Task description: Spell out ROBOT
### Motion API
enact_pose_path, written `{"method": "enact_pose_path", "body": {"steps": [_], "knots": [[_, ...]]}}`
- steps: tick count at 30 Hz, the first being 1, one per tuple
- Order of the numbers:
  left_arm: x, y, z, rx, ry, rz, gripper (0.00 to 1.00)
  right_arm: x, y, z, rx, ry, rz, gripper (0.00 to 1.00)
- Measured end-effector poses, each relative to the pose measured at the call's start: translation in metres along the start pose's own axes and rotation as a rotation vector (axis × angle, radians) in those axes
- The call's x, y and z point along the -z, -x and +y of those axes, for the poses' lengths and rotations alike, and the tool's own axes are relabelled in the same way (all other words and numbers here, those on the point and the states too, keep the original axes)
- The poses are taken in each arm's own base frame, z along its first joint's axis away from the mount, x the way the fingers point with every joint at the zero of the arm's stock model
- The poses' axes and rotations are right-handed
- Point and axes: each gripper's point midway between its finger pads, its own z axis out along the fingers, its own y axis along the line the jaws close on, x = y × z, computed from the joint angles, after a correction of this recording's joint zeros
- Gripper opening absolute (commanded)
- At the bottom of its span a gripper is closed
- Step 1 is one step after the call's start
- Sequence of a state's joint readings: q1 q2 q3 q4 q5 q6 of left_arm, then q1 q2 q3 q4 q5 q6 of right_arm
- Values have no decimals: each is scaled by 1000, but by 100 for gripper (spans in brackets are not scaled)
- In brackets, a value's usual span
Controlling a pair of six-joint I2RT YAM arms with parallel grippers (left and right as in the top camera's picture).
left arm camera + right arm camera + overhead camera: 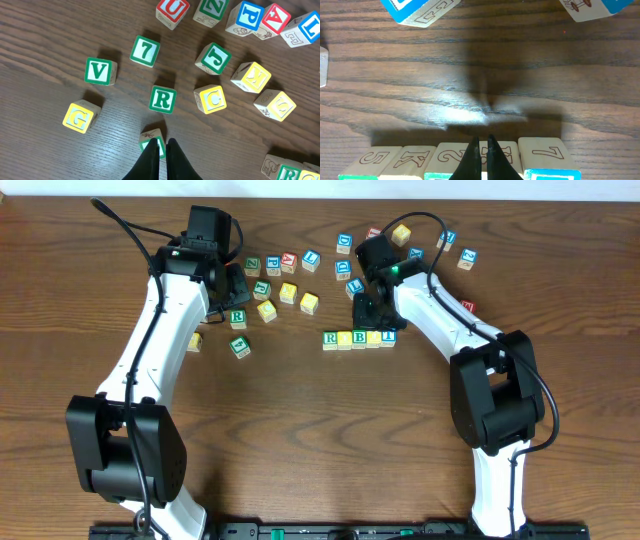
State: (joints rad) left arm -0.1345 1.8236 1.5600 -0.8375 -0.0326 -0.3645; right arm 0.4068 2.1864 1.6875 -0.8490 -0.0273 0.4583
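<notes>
Toward the left side of the brown wooden surface (300, 440), the left tool (163, 145) points down. Its two dark fingers are drawn narrow, almost touching, with nothing between them. A small green-faced wooden cube (149, 138) sits just beside the left finger, which covers part of it, so its letter cannot be read. Loose wooden letter cubes lie around it, apart from one another:
- a yellow G cube (80, 117)
- a green V cube (98, 71)
- a green 7 cube (145, 50)
- a loose green R cube (162, 99)
- a yellow C cube (210, 99)
- a green J cube (214, 58)

More cubes are cut off at the top edge of the left wrist view. From overhead this tool is a dark shape and its fingers are hard to make out.

A little right of the surface's middle stands the row of five wooden letter cubes (359, 337), touching side by side. Its long axis runs parallel to the far edge, and its letters read upright from the near edge. A green R is at the left end, a green B in the middle and a blue T at the right end. The two yellow cubes between them are too small to read. The right wrist view cuts the row off at its lower edge and shows side faces marked 5, K, 2 and 7. The fourth face is hidden behind the fingers.

The right tool (483, 142) hangs just behind the row near its middle, fingers narrow and empty.

Scattered blue and yellow cubes (401, 233) lie toward the far right corner.
</notes>
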Motion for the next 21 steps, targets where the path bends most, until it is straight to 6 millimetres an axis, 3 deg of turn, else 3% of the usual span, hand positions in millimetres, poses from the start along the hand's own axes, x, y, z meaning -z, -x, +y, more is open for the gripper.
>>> {"method": "enact_pose_path", "body": {"steps": [21], "knots": [[0,0,0,0,0,0,8,0,-2,-1,4,-2,8,1]]}}
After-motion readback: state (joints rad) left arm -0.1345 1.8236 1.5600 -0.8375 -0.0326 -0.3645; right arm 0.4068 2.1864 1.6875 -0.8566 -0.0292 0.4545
